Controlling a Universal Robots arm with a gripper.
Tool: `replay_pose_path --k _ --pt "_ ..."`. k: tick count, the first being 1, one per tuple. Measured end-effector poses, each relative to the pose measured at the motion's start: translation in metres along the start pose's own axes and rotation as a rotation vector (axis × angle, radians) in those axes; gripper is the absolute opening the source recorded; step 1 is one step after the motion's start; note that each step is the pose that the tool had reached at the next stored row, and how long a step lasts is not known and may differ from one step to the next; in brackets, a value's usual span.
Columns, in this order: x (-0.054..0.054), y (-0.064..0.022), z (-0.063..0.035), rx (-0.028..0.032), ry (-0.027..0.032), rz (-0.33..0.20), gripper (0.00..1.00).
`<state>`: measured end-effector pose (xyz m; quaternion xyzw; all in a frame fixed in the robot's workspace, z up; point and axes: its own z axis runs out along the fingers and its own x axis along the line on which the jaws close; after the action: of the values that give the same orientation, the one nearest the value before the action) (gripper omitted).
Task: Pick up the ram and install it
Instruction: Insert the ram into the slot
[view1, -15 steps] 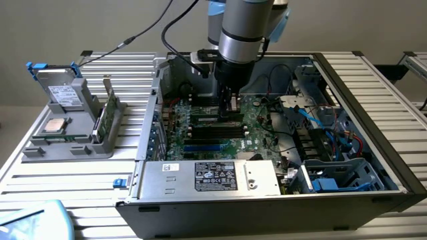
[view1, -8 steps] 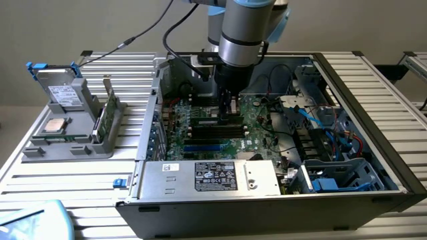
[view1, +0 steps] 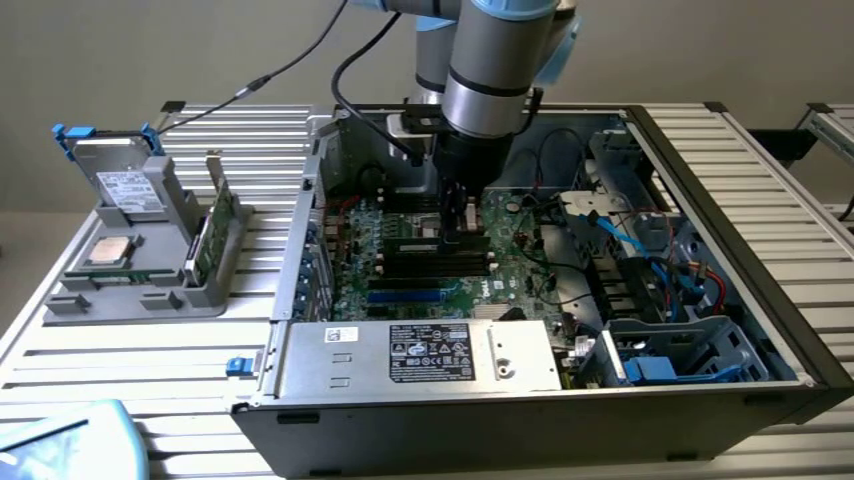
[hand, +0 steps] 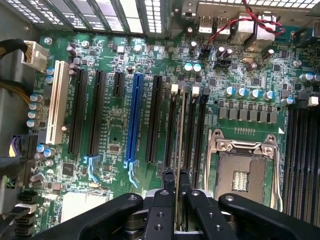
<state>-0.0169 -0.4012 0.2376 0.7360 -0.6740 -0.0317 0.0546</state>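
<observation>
My gripper (view1: 462, 232) reaches down inside the open computer case (view1: 747, 210), just over the green motherboard (hand: 115, 135). It is shut on the ram (hand: 180, 145), which the wrist view shows edge-on as a thin upright strip between the two black fingers (hand: 167, 192). The stick runs along the row of black memory slots (hand: 171, 125) beside the empty CPU socket (hand: 242, 170), in line with one of them. Whether its lower edge sits in the slot cannot be told. In the exterior view the ram (view1: 465, 222) is mostly hidden by the gripper.
On the exterior view's left a grey holder (view1: 127, 290) carries a silver drive (view1: 127, 188), a processor (view1: 107, 252) and an upright green board (view1: 211, 225). The power supply (view1: 427, 352) fills the case's near side. Cables (view1: 641, 240) and a drive cage (view1: 681, 345) crowd the right side.
</observation>
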Motion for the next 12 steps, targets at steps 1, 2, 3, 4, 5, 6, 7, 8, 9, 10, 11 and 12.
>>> replay_pose_path --k 1,2,3,4,5,6,7,8,9,10,11,12 --pt "0.0004 -0.0004 0.0003 -0.0013 0.0006 0.000 0.14" --pt "0.0006 -0.0011 0.0006 -0.0024 0.0013 0.000 0.14" --pt "0.0007 -0.0019 0.0011 -0.0032 0.0024 0.000 0.14" --pt "0.0008 -0.0027 0.0018 -0.0038 0.0036 0.000 0.14" --pt "0.0008 -0.0033 0.0027 -0.0043 0.0048 0.000 0.14" --pt "0.0009 -0.0037 0.0037 -0.0046 0.0062 0.001 0.14" --pt "0.0009 -0.0039 0.0047 -0.0047 0.0078 0.001 0.14" --pt "0.0010 -0.0041 0.0057 -0.0049 0.0095 0.001 0.14" --pt "0.0010 -0.0043 0.0068 -0.0050 0.0111 0.001 0.14" --pt "0.0011 -0.0044 0.0078 -0.0052 0.0128 0.001 0.14" --pt "0.0011 -0.0046 0.0089 -0.0054 0.0145 0.002 0.14" --pt "0.0010 -0.0048 0.0101 -0.0055 0.0163 0.002 0.14"
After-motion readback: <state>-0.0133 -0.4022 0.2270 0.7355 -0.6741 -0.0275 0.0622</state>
